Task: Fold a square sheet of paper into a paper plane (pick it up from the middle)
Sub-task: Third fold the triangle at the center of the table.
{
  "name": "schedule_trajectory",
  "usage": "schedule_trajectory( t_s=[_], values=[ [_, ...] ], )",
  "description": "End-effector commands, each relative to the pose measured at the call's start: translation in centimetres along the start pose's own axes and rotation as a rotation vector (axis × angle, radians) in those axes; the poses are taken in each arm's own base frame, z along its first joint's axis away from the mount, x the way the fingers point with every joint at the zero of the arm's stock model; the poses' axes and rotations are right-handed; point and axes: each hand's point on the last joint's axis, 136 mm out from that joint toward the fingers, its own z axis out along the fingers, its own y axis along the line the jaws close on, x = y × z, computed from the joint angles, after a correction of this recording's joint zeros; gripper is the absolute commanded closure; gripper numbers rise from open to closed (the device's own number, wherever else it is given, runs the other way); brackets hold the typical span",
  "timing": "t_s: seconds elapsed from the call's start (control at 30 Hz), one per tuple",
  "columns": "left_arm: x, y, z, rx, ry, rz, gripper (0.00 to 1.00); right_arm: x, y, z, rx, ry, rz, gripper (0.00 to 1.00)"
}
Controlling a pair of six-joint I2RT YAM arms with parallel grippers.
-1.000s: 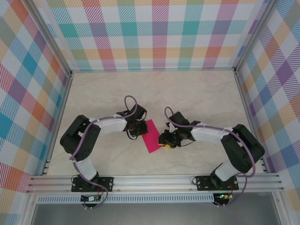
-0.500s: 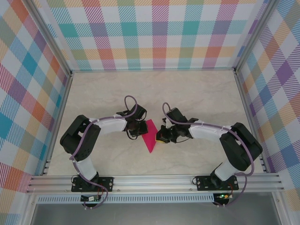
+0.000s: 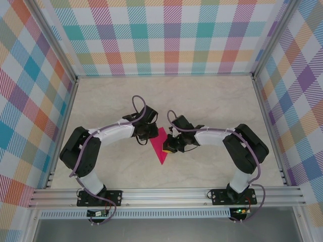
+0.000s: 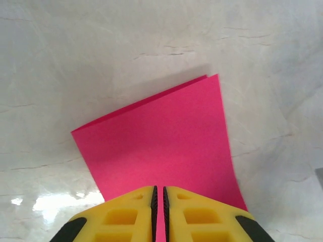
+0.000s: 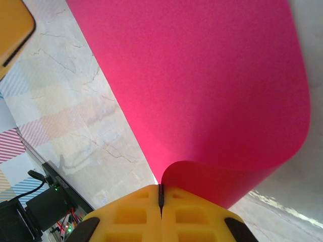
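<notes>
Claw tips first: left claw (image 4: pixel 159 200) has its fingers pressed nearly together with a thin pink strip in the slit, and hovers over the pink paper (image 4: pixel 161 136). Right claw (image 5: pixel 160 194) is fully together; the paper's near edge curls over into its tips and seems pinched there. Left wrist view shows the paper doubled, two layers at the far edge, over the counter (image 4: pixel 75 55). Right wrist view shows it bowed and cut off at the top. An orange-yellow corner (image 5: pixel 11 30) at top left is cropped, unclear what. From the top view the claws meet mid-counter, with the paper a narrow pointed shape between them. Plaid walls (image 3: pixel 171 40) surround, with a rail (image 3: pixel 166 194) in front.
</notes>
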Motion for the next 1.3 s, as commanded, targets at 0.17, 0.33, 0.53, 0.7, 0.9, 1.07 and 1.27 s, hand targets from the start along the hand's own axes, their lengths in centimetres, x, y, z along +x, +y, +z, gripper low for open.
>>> schedule_trajectory(
  t_s=[0.17, 0.33, 0.53, 0.7, 0.9, 1.07, 1.27],
  values=[
    [1.4, 3.1, 2.7, -0.129, 0.072, 0.005, 0.87, -0.5, 1.4, 1.0, -0.022, 0.012, -0.068, 0.96],
    [1.8, 3.6, 3.2, -0.151, 0.089, 0.006, 0.87, -0.5, 1.4, 1.6, -0.021, 0.023, -0.071, 0.95],
    [2.2, 4.0, 3.4, -0.158, 0.098, 0.004, 0.87, -0.6, 1.3, 1.9, -0.015, 0.024, -0.074, 0.95],
    [2.4, 4.1, 3.4, -0.159, 0.102, 0.001, 0.88, -0.6, 1.2, 2.1, -0.023, 0.028, -0.072, 0.95],
    [2.6, 4.3, 3.6, -0.163, 0.109, 0.003, 0.88, -0.6, 1.5, 2.3, -0.035, 0.032, -0.081, 0.95],
    [2.7, 4.3, 3.6, -0.163, 0.111, 0.002, 0.88, -0.6, 1.4, 2.5, -0.036, 0.04, -0.085, 0.95],
    [2.8, 4.4, 3.7, -0.164, 0.114, 0.001, 0.88, -0.5, 1.4, 2.7, -0.04, 0.045, -0.092, 0.95]
  ],
)
